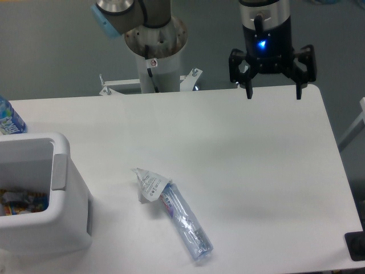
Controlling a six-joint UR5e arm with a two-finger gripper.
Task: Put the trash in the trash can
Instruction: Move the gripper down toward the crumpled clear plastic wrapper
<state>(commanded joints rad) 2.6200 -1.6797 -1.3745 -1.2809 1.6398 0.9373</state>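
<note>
from my seat the table (239, 171) lies bare between the gripper (272, 91), fingers spread at the far edge, and the bottle (185, 222) lying mid-table with the wrapper (149, 185) touching its upper end. the trash can (63, 228) blocks the left front; its mouth faces up, unobstructed. a blue-labelled bottle (8, 120) stands behind it.

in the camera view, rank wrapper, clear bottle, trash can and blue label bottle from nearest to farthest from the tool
From the tool, open at the table's far edge:
1. wrapper, mid-table
2. clear bottle, touching it, toward the near edge; close call
3. trash can, near-left
4. blue label bottle, far-left edge
</note>
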